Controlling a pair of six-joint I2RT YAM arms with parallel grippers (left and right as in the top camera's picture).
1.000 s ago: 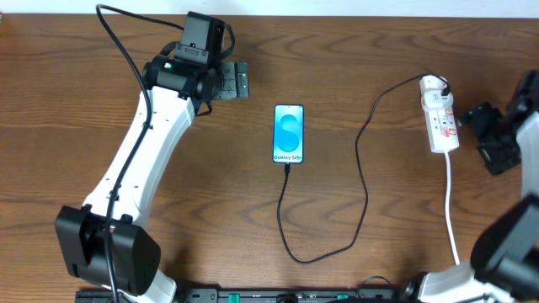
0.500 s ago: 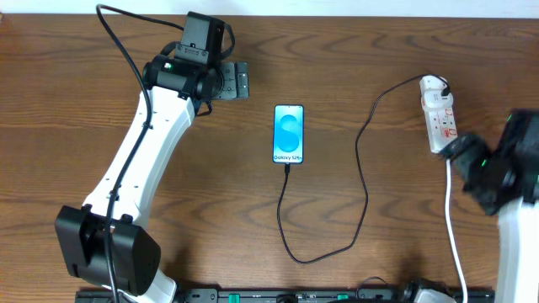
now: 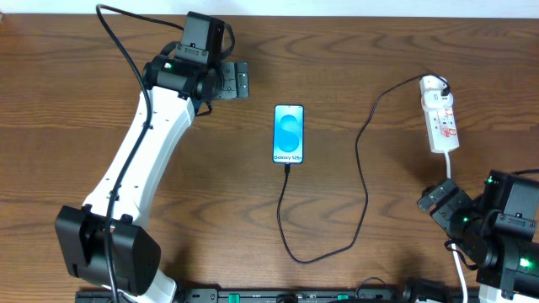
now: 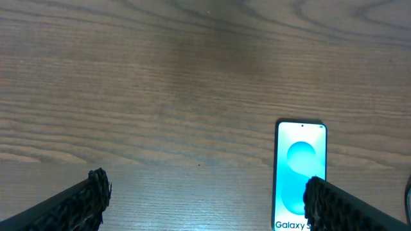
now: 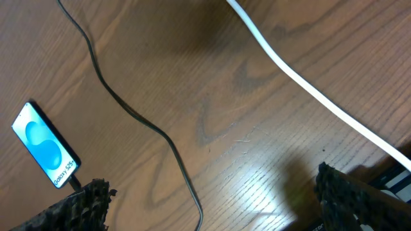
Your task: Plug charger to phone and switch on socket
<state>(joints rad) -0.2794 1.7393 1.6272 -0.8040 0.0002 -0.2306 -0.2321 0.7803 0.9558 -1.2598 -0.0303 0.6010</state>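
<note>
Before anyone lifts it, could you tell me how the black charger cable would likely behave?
Probably floppy: the charger cable lies in loose curves, so it would likely sag from any grasp point. It looks thin, so it is probably light. Its tip appears to meet the phone and its far end the socket, so a pull may drag the phone.

Robot lab bench, tabletop test setup. A brown wood-grain table [image 3: 379, 50] nearly fills all three views, with only a thin white strip visible past it in the overhead view. The white-and-black left arm [image 3: 143, 160] stands on a black base, left of and nearer than the phone [image 3: 288, 134]. The right arm [image 3: 505, 244] is at the near right of the phone. A black rail [image 3: 278, 296] with green marks runs along the table edge nearer than the phone. Staged props only: phone, charger [image 3: 364, 168] plugged into its near end, socket strip [image 3: 440, 124] well right of the phone.
</note>
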